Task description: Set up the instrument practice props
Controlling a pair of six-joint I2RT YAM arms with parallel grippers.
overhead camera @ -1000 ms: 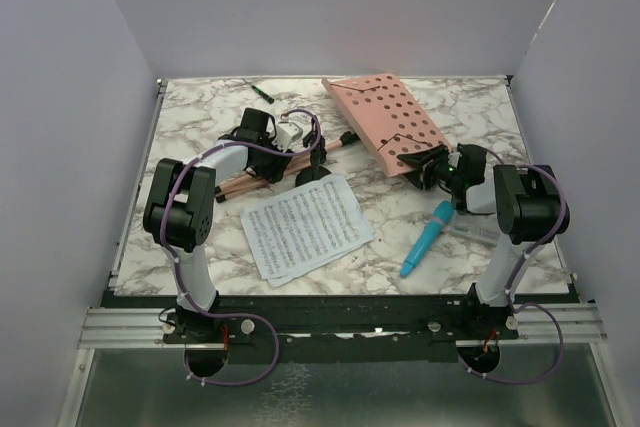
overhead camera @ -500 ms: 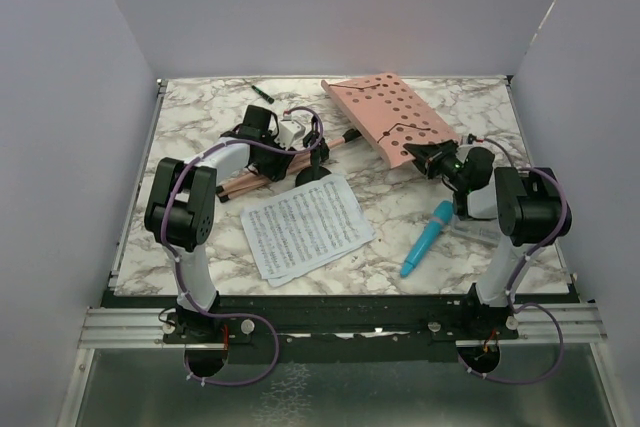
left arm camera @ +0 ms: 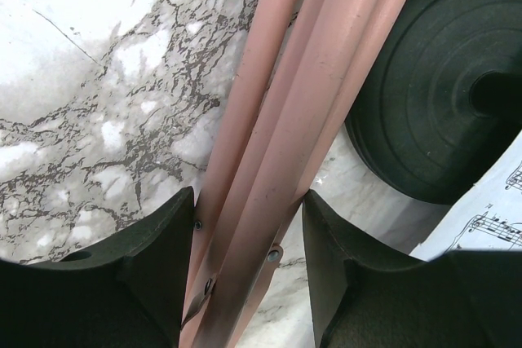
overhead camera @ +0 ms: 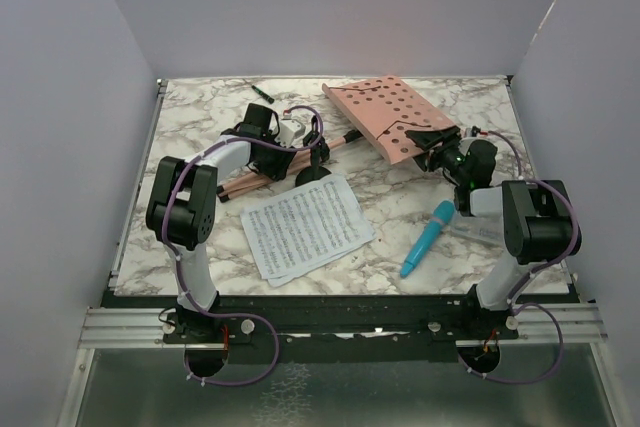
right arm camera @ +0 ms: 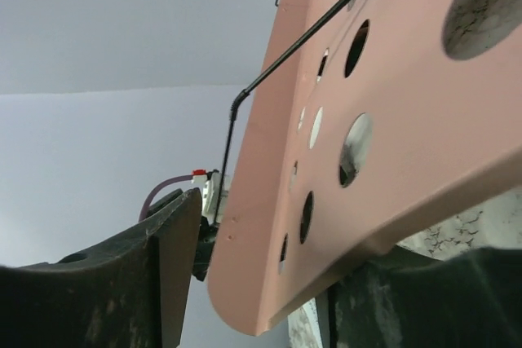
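Though tiny, notation on sheet-music pages (overhead camera: 305, 225)

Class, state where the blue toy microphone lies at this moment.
In the top view the blue toy microphone lies flat on the right side of the table, right of the sheet-music pages, beside the right arm.

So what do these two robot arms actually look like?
The left arm and right arm match: white links, chunky black joints, a purple cable looping from each base. Each ends in two thick matte black fingers.
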